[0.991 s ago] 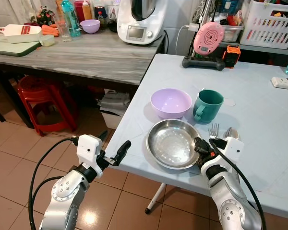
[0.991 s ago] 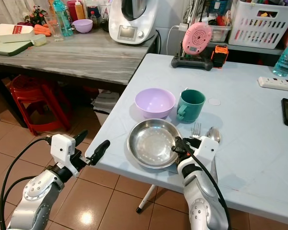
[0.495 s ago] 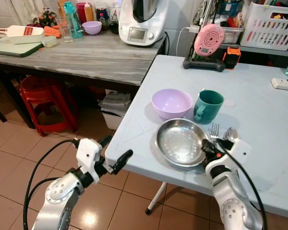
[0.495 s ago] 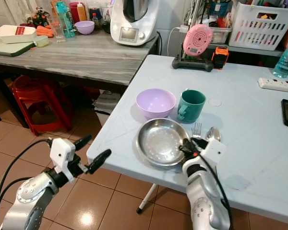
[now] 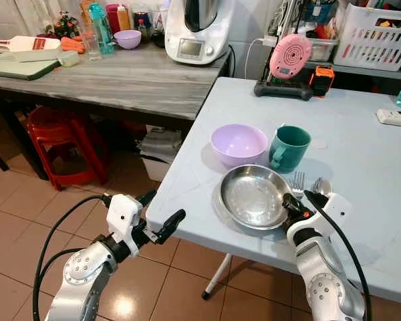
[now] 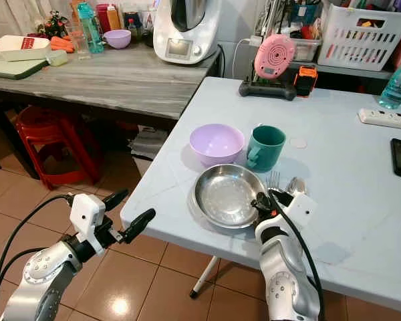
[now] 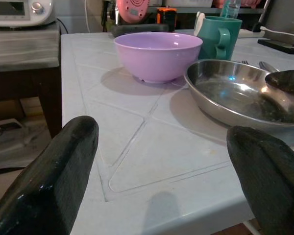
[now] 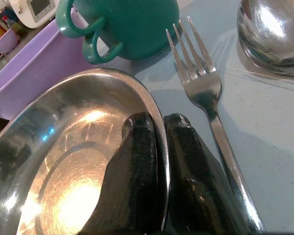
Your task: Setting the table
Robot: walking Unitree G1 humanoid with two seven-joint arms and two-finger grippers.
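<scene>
Right claw (image 8: 159,128) clenched on the near right rim of the steel plate (image 5: 252,195), one finger inside the rim, one outside. Plate sits on the pale blue table (image 5: 361,154), near its front edge. Fork (image 8: 206,93) and spoon (image 8: 269,29) lie just right of it (fork nearest). Lilac bowl (image 5: 238,142) and green mug (image 5: 289,148) behind. Left claw (image 5: 162,212) released, fingers wide apart, off the table's front corner.

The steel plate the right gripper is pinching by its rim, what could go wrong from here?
The right gripper clamps only the thin rim of the steel plate, so the plate could slip or tip if lifted. The fork lies right beside that rim and could get knocked. The purple bowl and green mug stand close behind, so pushing the plate away may bump them.
</scene>
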